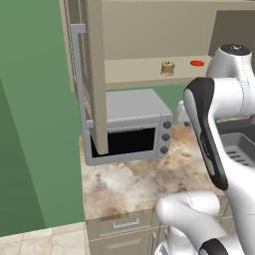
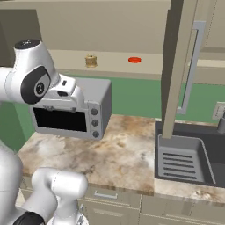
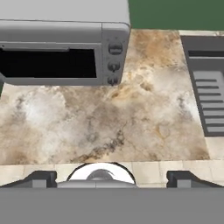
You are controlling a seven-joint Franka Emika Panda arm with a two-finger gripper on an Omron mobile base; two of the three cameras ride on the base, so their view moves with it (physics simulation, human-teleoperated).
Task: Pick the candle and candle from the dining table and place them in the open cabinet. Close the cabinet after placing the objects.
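Flanking the marbled counter: microwave, sink.

Golden-brown candle, red disc, beige cabinet, grey microwave.

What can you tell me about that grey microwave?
The microwave is a boxy grey oven, metal by its look, with a dark glass door that is shut and three round knobs stacked down its right side. It stands upright on the marbled counter, under the cabinet shelf, partly behind an open cabinet door.
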